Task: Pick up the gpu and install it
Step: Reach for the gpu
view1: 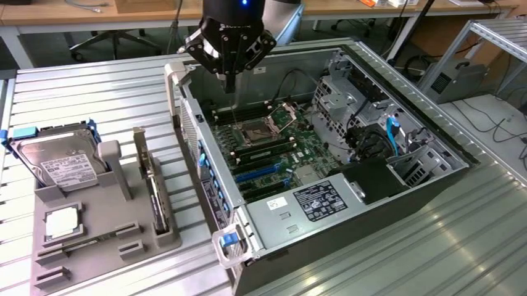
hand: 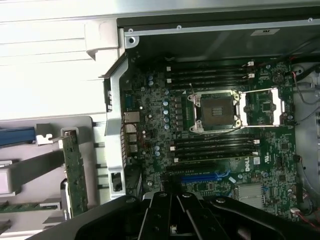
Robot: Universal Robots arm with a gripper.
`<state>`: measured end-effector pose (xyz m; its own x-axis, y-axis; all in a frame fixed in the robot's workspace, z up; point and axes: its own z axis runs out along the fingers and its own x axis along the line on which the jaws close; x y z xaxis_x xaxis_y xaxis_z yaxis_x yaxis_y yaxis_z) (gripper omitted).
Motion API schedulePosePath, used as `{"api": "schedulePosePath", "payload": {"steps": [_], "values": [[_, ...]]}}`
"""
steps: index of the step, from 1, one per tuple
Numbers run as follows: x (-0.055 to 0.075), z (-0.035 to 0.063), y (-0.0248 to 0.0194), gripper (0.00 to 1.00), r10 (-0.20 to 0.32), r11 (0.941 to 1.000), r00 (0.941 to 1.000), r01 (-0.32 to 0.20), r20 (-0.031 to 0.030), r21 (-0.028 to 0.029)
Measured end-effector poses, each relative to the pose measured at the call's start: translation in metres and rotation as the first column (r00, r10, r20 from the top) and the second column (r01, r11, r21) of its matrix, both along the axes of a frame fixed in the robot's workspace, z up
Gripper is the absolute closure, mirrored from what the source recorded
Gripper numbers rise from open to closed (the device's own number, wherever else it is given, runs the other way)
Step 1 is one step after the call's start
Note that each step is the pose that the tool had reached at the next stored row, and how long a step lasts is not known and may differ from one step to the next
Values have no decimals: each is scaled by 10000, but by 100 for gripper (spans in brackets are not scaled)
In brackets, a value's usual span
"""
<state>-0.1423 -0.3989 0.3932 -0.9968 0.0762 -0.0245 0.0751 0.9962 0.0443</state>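
**Exterior and wrist views of the work cell.** A black robot pincer (view1: pixel 229 85) hangs above the open computer case (view1: pixel 431 121). Its fingers are pressed together and hold nothing. The tips point down over the far end of the green motherboard (view1: pixel 290 150), near the black memory slots (view1: pixel 233 115) and close to the case's grey carrying handle (view1: pixel 174 73).

The case lies on its side on a ribbed, pale metal worktop (view1: pixel 99 92). Inside it, the square metal processor socket (view1: pixel 253 131) stands open, with its retaining frame swung up. The blue expansion slots (view1: pixel 260 173) sit between the socket and the silver power supply with its black-and-white label (view1: pixel 319 201).

At the exterior view's left, well apart from the pincer, a grey moulded parts tray (view1: pixel 115 250) rests on the worktop just beside the case. The gpu (view1: pixel 155 198), a slim dark card with a narrow metal bracket strip, stands on edge in the tray slot nearest the case. It is untouched.

The tray also carries:
- a silver boxy hard drive with a white label (view1: pixel 58 161), propped upright in blue rails;
- a small square processor chip (view1: pixel 62 222), lying flat;
- a thin narrow memory stick (view1: pixel 86 243).

In the wrist view the gpu appears edge-on as a green strip in the tray, beside the case's rear wall.
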Motion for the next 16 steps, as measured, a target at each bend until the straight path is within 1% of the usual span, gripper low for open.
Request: {"api": "schedulePosePath", "payload": {"steps": [13, 16], "values": [[-281, 0, 0, 89, -1, 10000, 10000, 1, 0, 1], [-396, 0, 0, 89, 0, 10000, 10000, 0, -1, 0]]}}
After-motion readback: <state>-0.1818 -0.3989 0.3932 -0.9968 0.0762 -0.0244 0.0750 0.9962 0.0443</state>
